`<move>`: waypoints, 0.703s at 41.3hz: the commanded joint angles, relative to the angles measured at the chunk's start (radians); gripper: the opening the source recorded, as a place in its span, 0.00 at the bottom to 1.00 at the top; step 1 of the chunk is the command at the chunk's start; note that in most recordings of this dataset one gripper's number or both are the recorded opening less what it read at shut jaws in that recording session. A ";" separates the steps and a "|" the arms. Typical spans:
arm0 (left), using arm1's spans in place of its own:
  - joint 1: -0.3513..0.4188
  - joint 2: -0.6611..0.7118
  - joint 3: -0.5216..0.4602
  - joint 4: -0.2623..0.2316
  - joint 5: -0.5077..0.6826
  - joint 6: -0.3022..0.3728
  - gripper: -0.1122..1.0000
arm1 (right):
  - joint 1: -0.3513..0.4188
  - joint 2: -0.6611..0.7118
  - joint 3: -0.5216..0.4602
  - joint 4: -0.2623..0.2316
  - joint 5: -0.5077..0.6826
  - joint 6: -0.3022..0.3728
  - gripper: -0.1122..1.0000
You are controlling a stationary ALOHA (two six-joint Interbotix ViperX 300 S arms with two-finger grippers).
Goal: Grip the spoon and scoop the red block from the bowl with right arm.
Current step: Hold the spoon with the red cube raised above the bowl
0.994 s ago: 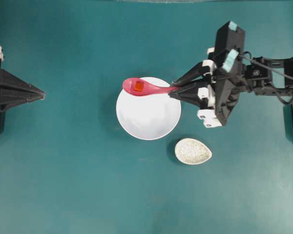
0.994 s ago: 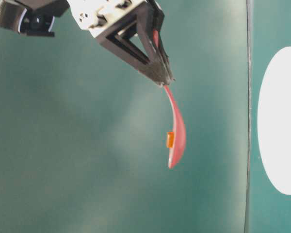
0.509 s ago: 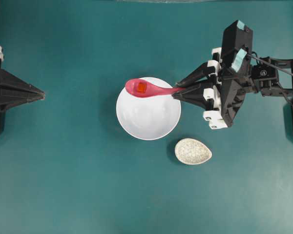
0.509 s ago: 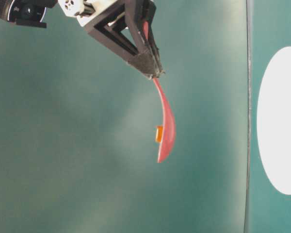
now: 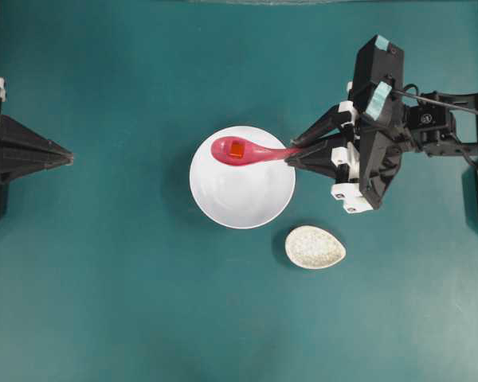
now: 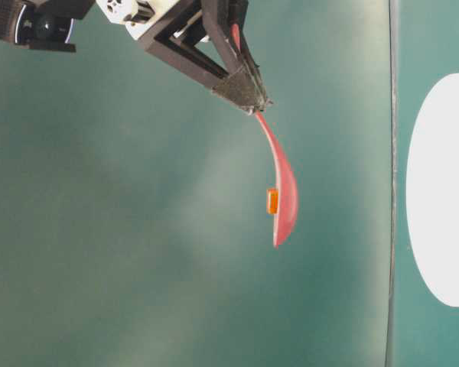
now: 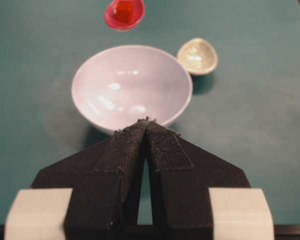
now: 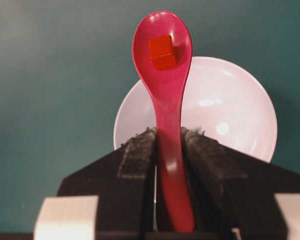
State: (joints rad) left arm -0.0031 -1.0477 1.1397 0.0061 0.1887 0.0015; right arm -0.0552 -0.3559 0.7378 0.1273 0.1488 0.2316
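Shifted right since earlier: glossy pink-magenta soup spoon [image 5: 251, 150], tiny red-orange cube [image 5: 236, 149] in its scoop, above round plain white bowl [image 5: 242, 191]. Black right gripper [image 5: 290, 155] clamps handle; left gripper [image 7: 146, 121] closed.

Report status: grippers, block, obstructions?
Right gripper shut on spoon; left gripper shut, idle. Red block in scoop, held above bowl. Speckled dish beside bowl, nothing blocking.

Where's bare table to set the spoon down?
Free: the wide stretch between the left gripper and the bowl, and the whole strip below the speckled dish. Crowded: around the bowl's right side, with the right gripper holding the spoon.
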 commanded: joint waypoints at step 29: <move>-0.002 -0.002 -0.034 0.002 -0.003 0.000 0.10 | 0.003 -0.107 0.026 -0.028 -0.092 -0.020 0.31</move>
State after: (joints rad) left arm -0.0031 -1.0523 1.1367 0.0061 0.1887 0.0000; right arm -0.0552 -0.4280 0.7655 0.1028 0.0736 0.2132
